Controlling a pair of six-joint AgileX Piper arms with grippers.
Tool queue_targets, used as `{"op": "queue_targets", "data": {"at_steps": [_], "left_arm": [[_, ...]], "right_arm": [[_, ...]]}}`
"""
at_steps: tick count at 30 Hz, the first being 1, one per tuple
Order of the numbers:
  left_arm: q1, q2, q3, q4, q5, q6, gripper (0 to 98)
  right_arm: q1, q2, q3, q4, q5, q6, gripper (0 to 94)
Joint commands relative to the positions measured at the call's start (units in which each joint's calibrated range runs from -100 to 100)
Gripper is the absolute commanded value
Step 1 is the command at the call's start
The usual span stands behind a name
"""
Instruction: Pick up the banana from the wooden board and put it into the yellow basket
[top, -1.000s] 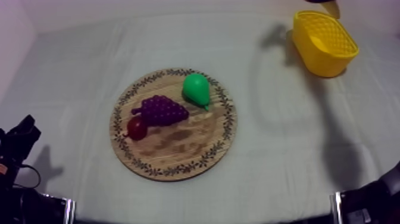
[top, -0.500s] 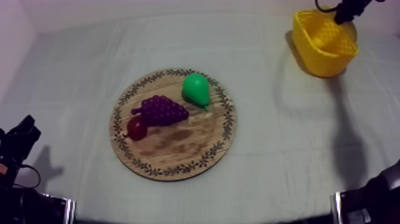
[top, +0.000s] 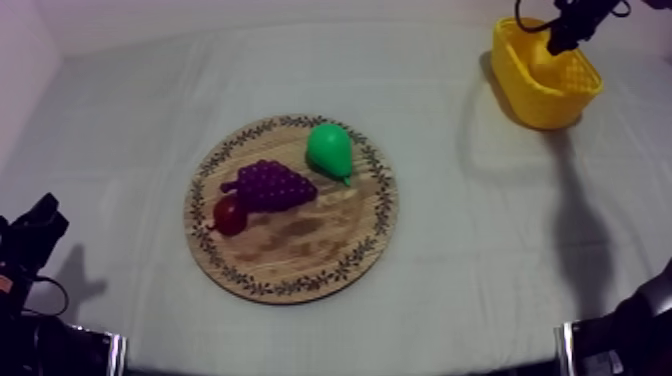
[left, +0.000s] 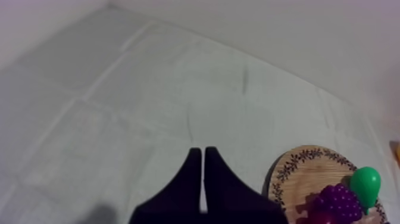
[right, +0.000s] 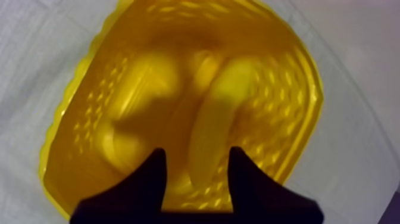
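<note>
I am looking down at the table under its grey-white cloth (top: 480, 250), which takes up most of the top view. The round wooden board with the patterned rim (top: 300, 255) lies near the middle of it. The yellow plastic basket with latticed walls (top: 545, 105) stands at the far right, well apart from the board. My right gripper (top: 557, 42) hangs over the basket's open mouth. From its own camera the right gripper (right: 197, 152) has its two black fingers partly open with nothing between them. The long yellow toy banana (right: 217, 119) lies inside the basket (right: 71, 119) on its floor, and its near end shows through the gap between the fingers. My left gripper (left: 203, 152) is over bare cloth off the board's left side, with its fingers pressed together into a narrow wedge and nothing held between them. On the board, the purple bunch of grapes (top: 270, 185) sits left of centre. The green toy pear (top: 330, 150) lies just beside it toward the far rim. The small red fruit (top: 229, 215) touches the near left end of the bunch.
</note>
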Motion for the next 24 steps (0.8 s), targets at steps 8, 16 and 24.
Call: {"op": "queue_targets", "data": {"at_steps": [8, 16, 24], "left_arm": [[0.02, -0.05, -0.01, 0.03, -0.01, 0.02, 0.1], [0.02, -0.05, -0.01, 0.03, -0.01, 0.03, 0.1], [0.02, -0.05, -0.01, 0.03, -0.01, 0.03, 0.1]], "right_arm": [[0.57, -6.56, 4.24, -1.19, -2.43, -1.65, 3.8], [1.24, -20.53, 15.72, -2.38, -7.59, -5.09, 1.2], [6.64, -38.15, 33.62, -10.23, -16.92, -4.04, 0.8]]}}
